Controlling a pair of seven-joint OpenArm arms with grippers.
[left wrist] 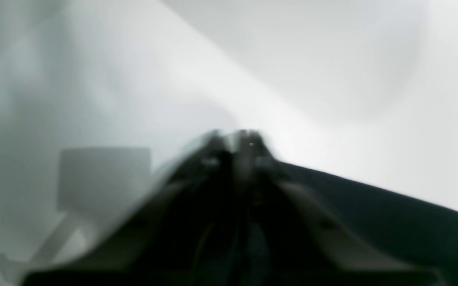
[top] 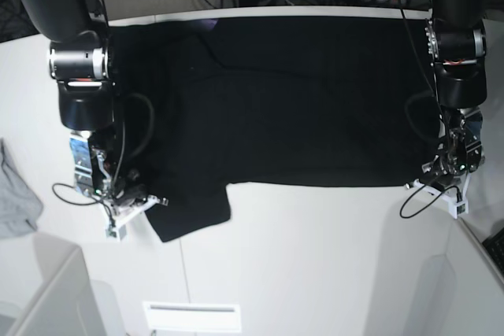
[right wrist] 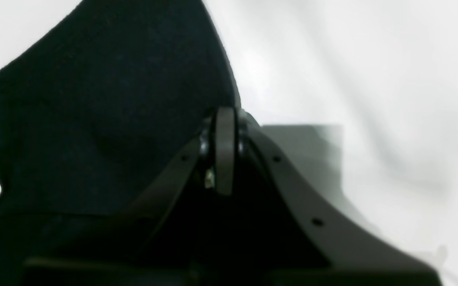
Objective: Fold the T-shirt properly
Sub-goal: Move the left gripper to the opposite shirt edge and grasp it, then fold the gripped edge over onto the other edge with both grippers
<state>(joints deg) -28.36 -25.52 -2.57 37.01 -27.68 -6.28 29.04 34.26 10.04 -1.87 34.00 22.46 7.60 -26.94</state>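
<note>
a white table [top: 299,257] filled the base view, with cables and gear along its far edge. the shirt [top: 291,100] lay spread black side up across the far half of the table, wide and mostly flat, one sleeve [top: 189,214] jutting toward the near edge on the view's left. no print showed on the upper face.

the right gripper [top: 130,194] sat at the shirt's edge beside that sleeve; in its wrist view the jaws were pressed together at the tips [right wrist: 225,151], and black cloth [right wrist: 105,119] rose in a hump just behind and left of them, but whether cloth was caught between them could not be told.

the left gripper [top: 449,175] hung at the shirt's opposite corner, on the view's right. its wrist view was blurred; the jaws looked drawn together [left wrist: 239,149], with dark cloth [left wrist: 392,214] running off to the right under them, a pinch unclear.

a grey cloth [top: 16,194] lay at the table's left edge, well apart from the shirt.
</note>
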